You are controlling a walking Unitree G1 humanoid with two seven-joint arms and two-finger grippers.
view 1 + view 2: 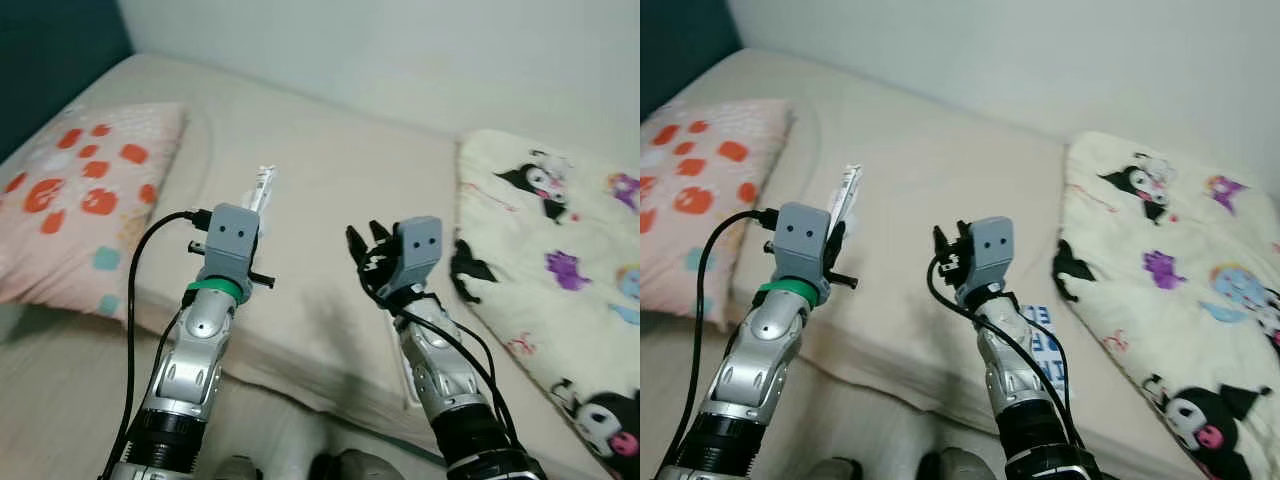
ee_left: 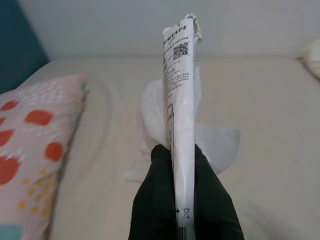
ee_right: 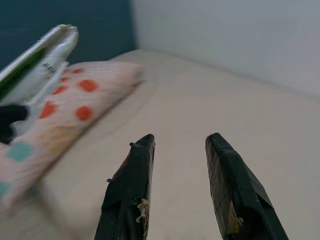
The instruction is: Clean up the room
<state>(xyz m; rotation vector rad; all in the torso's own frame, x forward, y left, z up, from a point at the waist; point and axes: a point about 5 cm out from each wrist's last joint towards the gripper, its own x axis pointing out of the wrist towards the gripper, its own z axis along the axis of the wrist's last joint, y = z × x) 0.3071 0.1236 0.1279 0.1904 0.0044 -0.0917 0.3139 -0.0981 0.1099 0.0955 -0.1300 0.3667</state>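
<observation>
I have the left end effector raised over the bed, its two black fingers pressed together on a wrapper with a wad of tissue caught alongside it. The wrapper stands nearly upright out of the pinch, its printed top edge torn and crumpled. In the right wrist view the same wrapper shows off to one side, lifted clear of the sheet.

My read on handling: both pieces are close to weightless, so load is no concern. The wrapper looks like thin, glossy film, folded flat, stiff enough along the fold to stand but likely slick between the pads. The tissue is limp and only partly trapped, so I judge it the piece most likely to slip free if I swing the arm fast. The hold is low on the wrapper, which seems right; gripping higher would only let it bend over.

The right end effector hovers over the bare sheet beside the left one, fingers spread and holding nothing. Near the right forearm, at the mattress edge, a blue-printed packet lies flat; it looks like more litter, and its flatness would make a pinch from the edge the better approach.

A dotted pillow lies to the left, a cartoon blanket to the right. No bin or other container is visible from here, so I would need to turn to find one.
</observation>
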